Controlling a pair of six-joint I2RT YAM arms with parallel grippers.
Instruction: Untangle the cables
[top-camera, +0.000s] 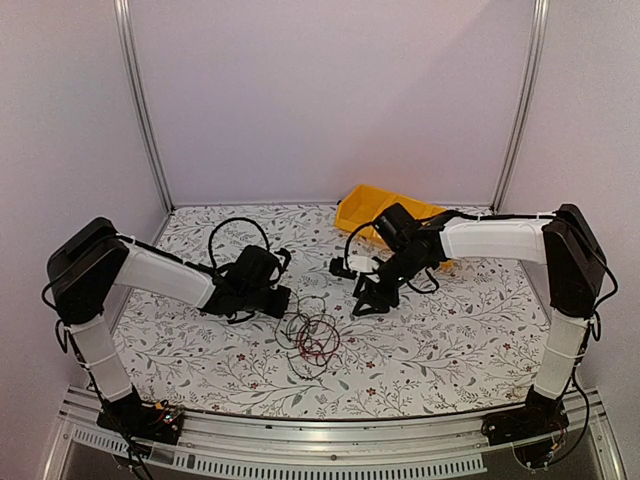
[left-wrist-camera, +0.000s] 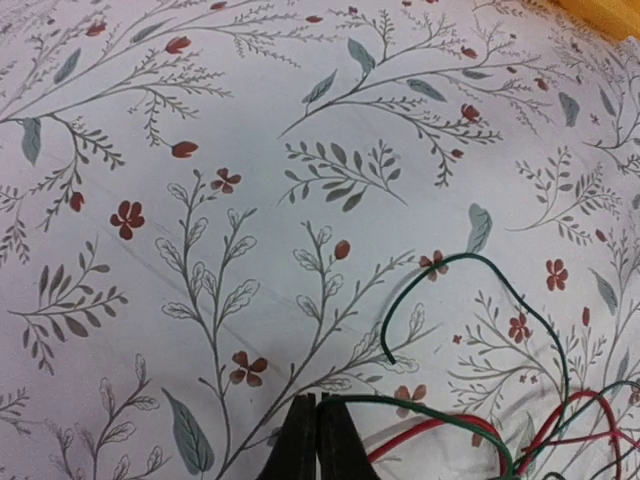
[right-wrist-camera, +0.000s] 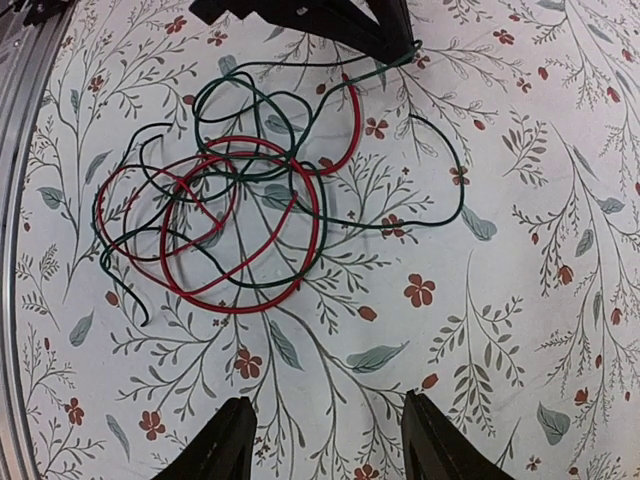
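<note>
The cables (top-camera: 312, 340) are thin dark green and red wires looped in a loose tangle on the floral cloth, seen whole in the right wrist view (right-wrist-camera: 230, 210). My left gripper (top-camera: 283, 300) is at the tangle's left edge, low on the cloth. Its jaws (left-wrist-camera: 318, 405) are shut, with a green wire (left-wrist-camera: 404, 403) running out from the fingertips; it also shows in the right wrist view (right-wrist-camera: 395, 45). My right gripper (top-camera: 365, 303) is open and empty (right-wrist-camera: 325, 440), above the cloth just right of the tangle.
A yellow bin (top-camera: 365, 212) stands at the back right, behind the right arm. Metal frame posts (top-camera: 140, 100) rise at the back corners. A metal rail (top-camera: 320, 440) runs along the near edge.
</note>
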